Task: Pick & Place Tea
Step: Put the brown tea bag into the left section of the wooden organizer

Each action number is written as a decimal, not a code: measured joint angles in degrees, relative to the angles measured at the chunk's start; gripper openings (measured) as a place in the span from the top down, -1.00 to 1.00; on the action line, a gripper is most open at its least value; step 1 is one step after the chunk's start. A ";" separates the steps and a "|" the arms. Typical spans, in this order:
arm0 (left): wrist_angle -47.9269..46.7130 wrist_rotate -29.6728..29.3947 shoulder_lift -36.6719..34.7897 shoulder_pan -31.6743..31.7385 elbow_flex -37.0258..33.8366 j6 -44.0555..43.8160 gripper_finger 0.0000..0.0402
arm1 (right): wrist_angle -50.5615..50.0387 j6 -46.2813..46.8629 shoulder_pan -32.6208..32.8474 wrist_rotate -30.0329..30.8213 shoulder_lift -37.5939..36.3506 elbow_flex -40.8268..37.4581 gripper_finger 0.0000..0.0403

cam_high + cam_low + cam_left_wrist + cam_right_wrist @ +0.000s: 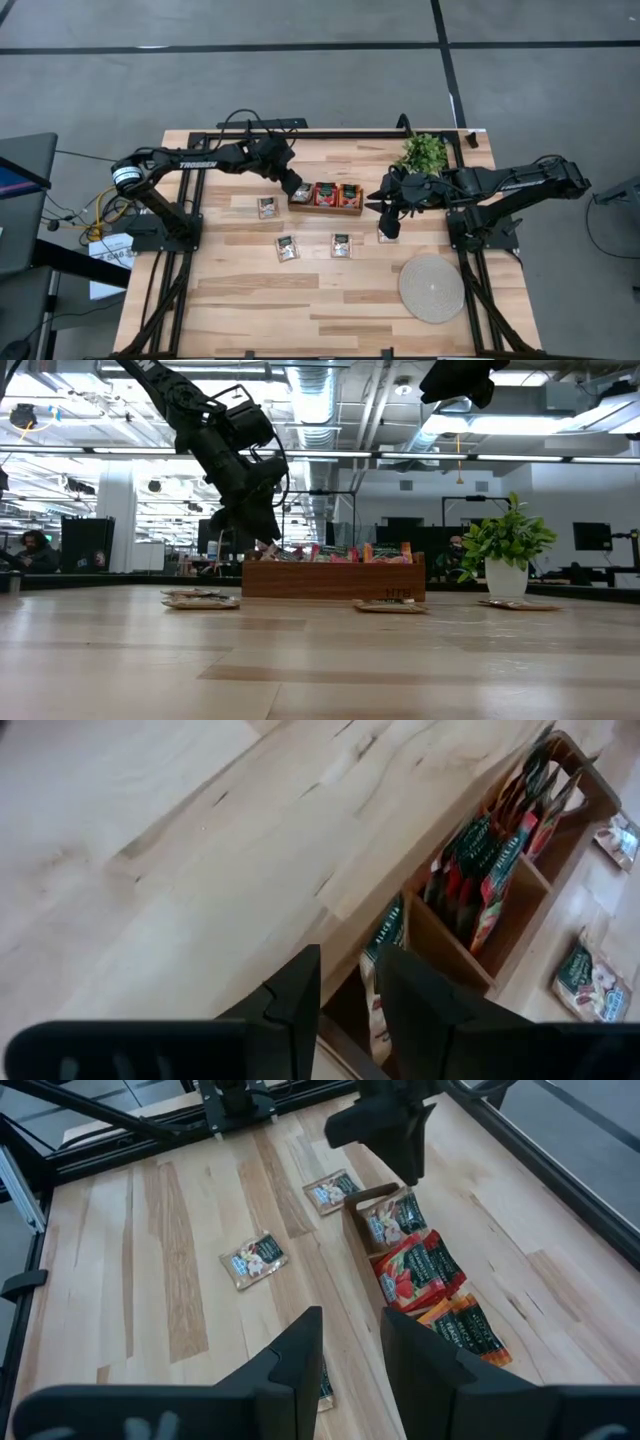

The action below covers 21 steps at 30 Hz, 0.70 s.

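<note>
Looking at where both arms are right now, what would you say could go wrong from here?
The left gripper hangs at the wooden box's end compartment, where a pale sachet leans; it could snag there or nudge the box. The right gripper hovers over a loose sachet, close to the plant.

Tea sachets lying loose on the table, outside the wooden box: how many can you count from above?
4: one left of the box, two in front of it, one partly under the right pincer. More may be hidden.
</note>
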 joint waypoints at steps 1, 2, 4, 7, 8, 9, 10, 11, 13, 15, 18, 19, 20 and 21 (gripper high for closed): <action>-0.25 0.00 0.03 0.00 0.00 -0.01 0.53 | 0.00 0.00 0.00 0.00 0.00 0.00 0.52; -0.44 0.01 0.30 -0.01 0.00 -0.02 0.53 | 0.00 0.00 0.00 0.00 0.00 0.00 0.52; -0.96 1.07 1.12 -0.07 0.00 -0.85 0.53 | 0.00 0.00 0.00 -0.02 0.00 0.00 0.52; -0.83 2.59 2.79 -0.23 -0.02 -1.39 0.53 | 0.00 -0.01 0.00 -0.02 0.00 0.00 0.52; -0.80 2.62 3.09 -0.36 -0.04 -1.41 0.53 | 0.00 0.00 0.00 -0.02 0.00 0.00 0.52; -0.34 2.66 3.27 -0.47 -0.04 -1.48 0.53 | 0.00 0.00 0.00 -0.02 0.00 0.00 0.52; 0.18 2.75 3.32 -0.55 -0.04 -1.51 0.53 | 0.00 0.00 0.00 -0.02 0.00 0.00 0.52; 0.73 2.78 3.32 -0.62 -0.04 -1.51 0.53 | 0.00 0.00 0.00 -0.02 0.00 0.00 0.52; 1.91 2.89 3.32 -0.68 -0.04 -1.49 0.53 | 0.00 0.00 0.00 -0.02 0.00 0.00 0.52; 2.44 2.86 3.32 -0.64 -0.04 -1.49 0.53 | 0.00 0.00 0.00 -0.02 0.00 0.00 0.52; 2.16 2.86 3.32 -0.61 -0.04 -1.35 0.55 | 0.00 -0.02 0.00 -0.02 0.00 0.00 0.52; 2.00 2.86 3.32 -0.62 -0.04 -1.16 0.57 | -0.02 -0.04 0.00 -0.02 0.00 0.00 0.52; 2.01 2.97 3.32 -0.65 -0.04 -0.96 0.59 | -0.01 -0.10 -0.05 -0.02 0.00 0.00 0.52; 2.04 3.20 3.32 -0.63 -0.04 -0.87 0.62 | -0.02 -0.11 -0.22 -0.02 0.00 0.00 0.52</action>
